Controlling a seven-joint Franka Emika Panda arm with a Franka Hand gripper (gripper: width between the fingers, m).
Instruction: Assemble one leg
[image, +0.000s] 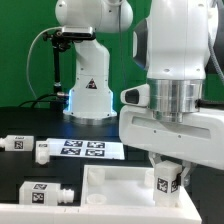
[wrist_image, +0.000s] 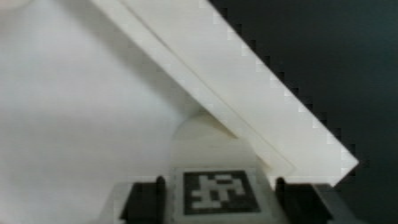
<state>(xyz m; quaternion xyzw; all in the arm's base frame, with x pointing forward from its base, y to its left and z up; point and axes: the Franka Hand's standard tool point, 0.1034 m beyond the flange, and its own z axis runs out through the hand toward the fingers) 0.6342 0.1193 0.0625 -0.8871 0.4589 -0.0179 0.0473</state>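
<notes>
Gripper sits at lower right of the exterior frame with the jaws pinching the leg — tag face outward, post held upright over the white panel, near that panel's right-hand end. In the wrist view the leg shows at bottom centre, a dark finger on each flank, the panel's raised rim running diagonally just above it; whether the leg's lower end already touches the panel I cannot tell. Handling judgement: small rigid plastic post, likely light, smooth sides so some slip risk if twisted — the present hold across two opposite flat faces looks right, since square faces resist rotation in the jaws. Not fragile by appearance. Surface: black bench, matte. The marker board lies at centre of the exterior frame, a further loose leg at far left and another white part at lower left, all well apart from the held one. Room: the robot's own base stands behind on the bench, green backdrop beyond.
</notes>
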